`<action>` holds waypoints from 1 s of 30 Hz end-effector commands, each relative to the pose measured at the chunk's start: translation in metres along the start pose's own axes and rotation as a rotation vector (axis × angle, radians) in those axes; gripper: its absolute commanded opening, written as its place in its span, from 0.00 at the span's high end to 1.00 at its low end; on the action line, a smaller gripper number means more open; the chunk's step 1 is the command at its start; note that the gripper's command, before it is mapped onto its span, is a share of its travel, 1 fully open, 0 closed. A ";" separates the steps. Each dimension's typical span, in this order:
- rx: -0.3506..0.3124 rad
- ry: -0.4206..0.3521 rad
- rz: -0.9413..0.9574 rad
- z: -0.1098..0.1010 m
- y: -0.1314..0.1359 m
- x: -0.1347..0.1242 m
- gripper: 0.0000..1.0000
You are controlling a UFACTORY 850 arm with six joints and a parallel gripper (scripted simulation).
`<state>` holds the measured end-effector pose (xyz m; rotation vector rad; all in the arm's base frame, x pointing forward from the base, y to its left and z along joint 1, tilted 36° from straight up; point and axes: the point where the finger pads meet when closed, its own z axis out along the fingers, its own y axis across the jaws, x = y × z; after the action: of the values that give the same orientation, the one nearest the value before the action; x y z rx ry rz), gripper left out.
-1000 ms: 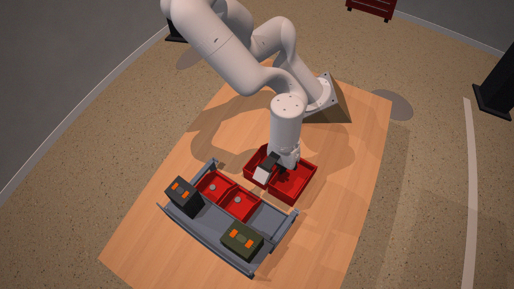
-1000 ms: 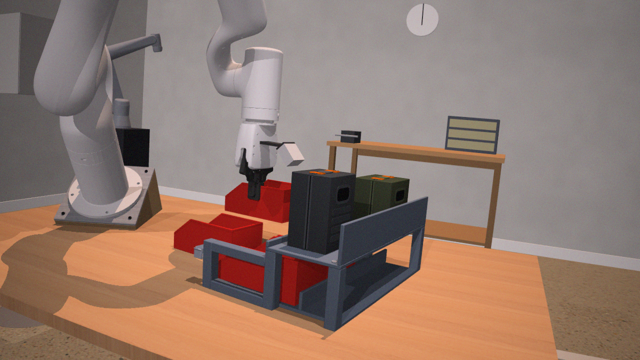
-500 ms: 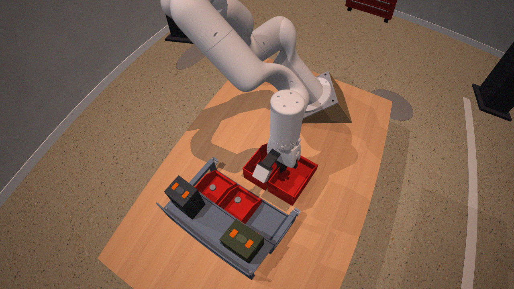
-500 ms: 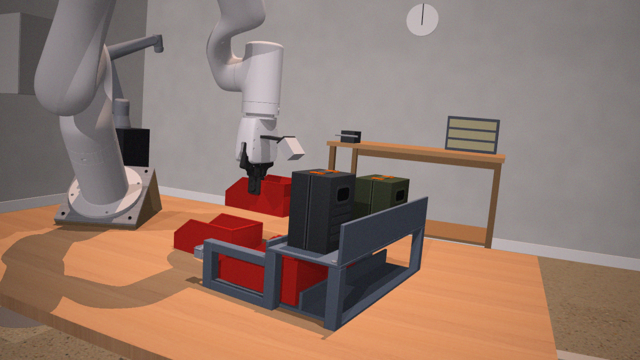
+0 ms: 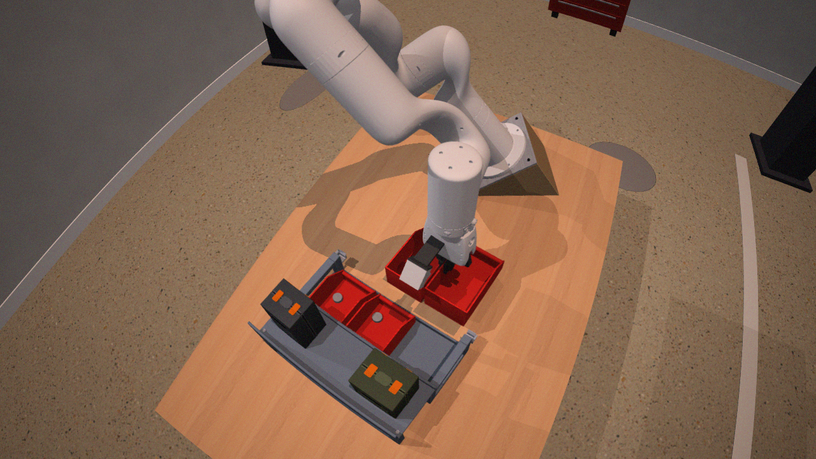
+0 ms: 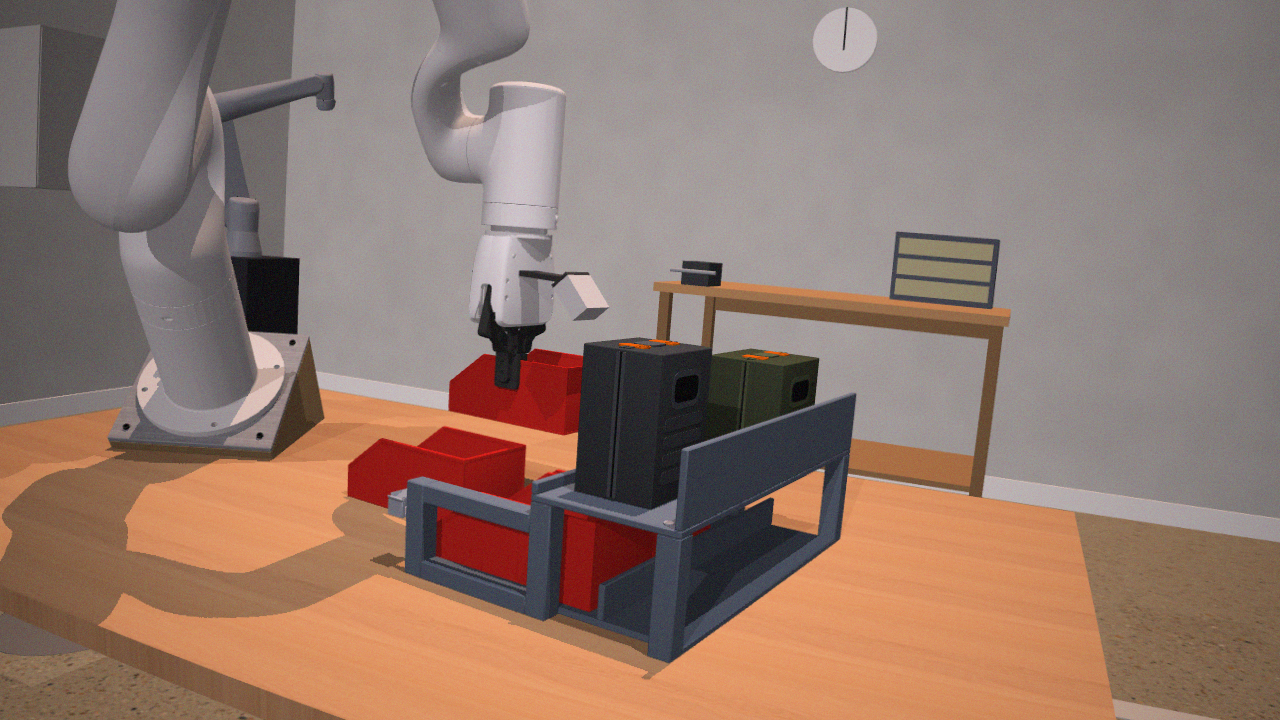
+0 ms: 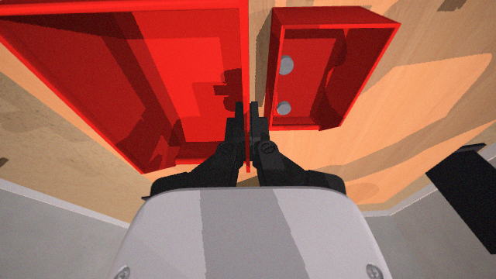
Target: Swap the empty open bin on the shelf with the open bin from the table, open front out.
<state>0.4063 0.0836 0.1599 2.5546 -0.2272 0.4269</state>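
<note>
My gripper (image 5: pixel 446 267) (image 6: pixel 507 376) (image 7: pixel 246 115) points straight down and is shut on the thin side wall of the empty red bin (image 5: pixel 467 291) (image 6: pixel 537 398) (image 7: pixel 155 77). It holds the bin above the table, in front of the shelf. A second red bin (image 5: pixel 408 245) (image 6: pixel 447 461) (image 7: pixel 310 66) stands on the table right beside it, with two grey discs inside. The grey shelf (image 5: pixel 424 345) (image 6: pixel 760 447) holds two more red bins (image 5: pixel 339 296) (image 5: pixel 379 322), each with a grey part. The place at the shelf's right end is bare.
A black case (image 5: pixel 292 311) (image 6: pixel 640 416) and a green case (image 5: pixel 383 381) (image 6: pixel 765 385) stand on the shelf's upper board. The arm's base (image 5: pixel 522 153) (image 6: pixel 214 394) is at the table's far end. A side table (image 6: pixel 832 304) stands by the wall.
</note>
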 end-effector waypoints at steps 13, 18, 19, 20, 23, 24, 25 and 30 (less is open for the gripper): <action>0.001 0.001 0.001 0.000 0.074 -0.008 1.00; 0.001 0.001 0.001 0.000 0.102 -0.011 1.00; 0.001 0.001 0.001 0.000 0.112 -0.012 1.00; 0.001 0.001 0.001 0.000 0.122 -0.013 1.00; 0.001 0.001 0.001 0.000 0.152 -0.016 1.00; 0.001 0.001 0.001 0.000 0.152 -0.016 1.00; 0.001 0.001 0.001 0.000 0.162 -0.017 1.00; 0.001 0.001 0.001 0.000 0.204 -0.022 1.00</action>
<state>0.3478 -0.0567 0.2312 2.5424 -0.2322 0.4321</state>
